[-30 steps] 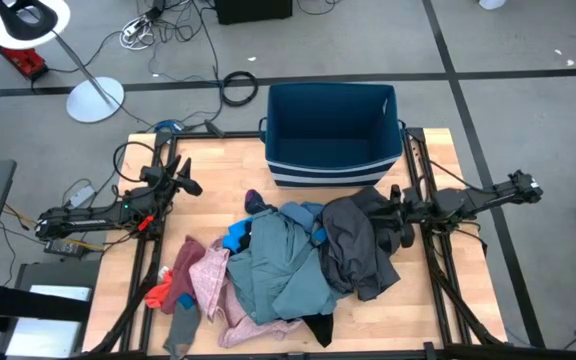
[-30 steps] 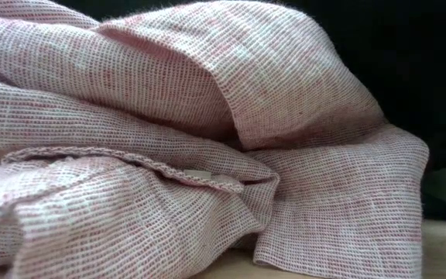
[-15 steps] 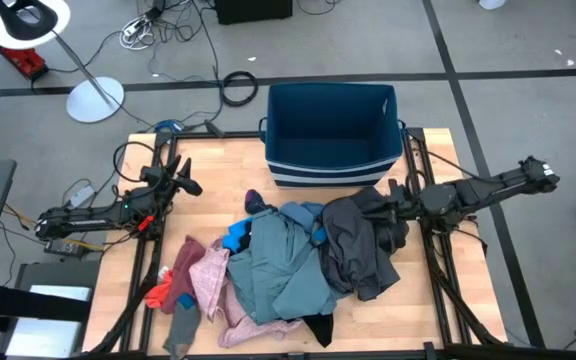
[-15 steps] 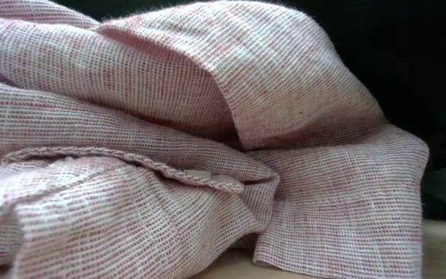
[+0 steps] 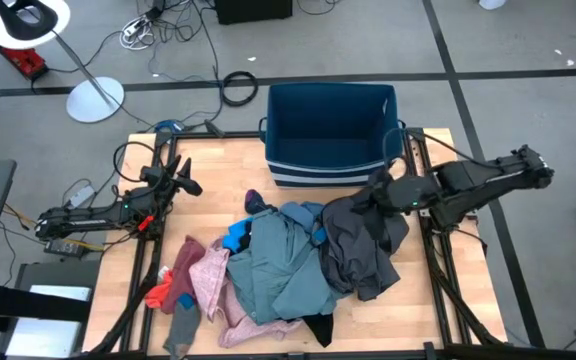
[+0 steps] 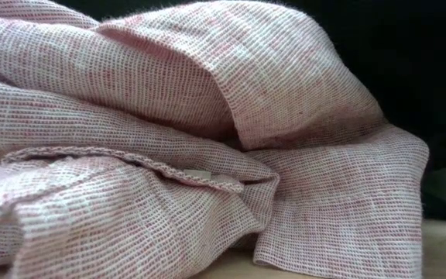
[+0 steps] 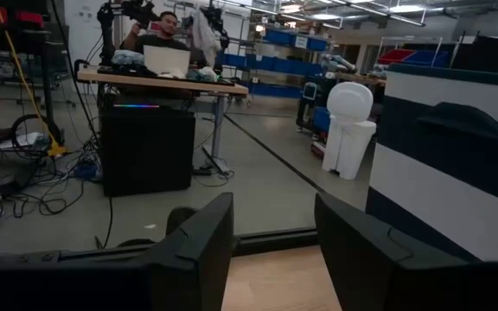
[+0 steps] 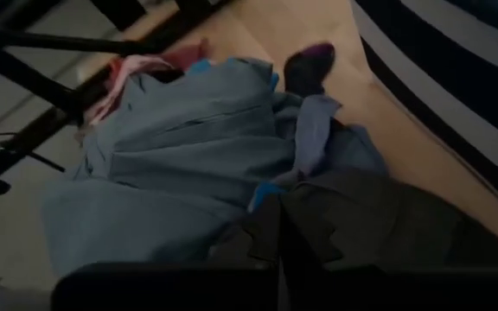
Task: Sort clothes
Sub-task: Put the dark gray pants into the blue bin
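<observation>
Risen right end effector [image 5: 380, 190] is shut, empty, above dark grey garment [image 5: 360, 245], fingertips hidden.

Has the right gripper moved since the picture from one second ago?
Yes. In the high view the right gripper, shut and empty above the dark grey garment, has shifted from the table's right rail toward the blue bin.

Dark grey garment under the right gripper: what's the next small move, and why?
Probably opening and lowering to the garment. The right gripper is shut and empty over the dark grey garment, while most of the cloth lies on the pile, overlapping the teal-grey garment. It must open and go down before it can grasp the cloth. The left gripper waits open.
</observation>
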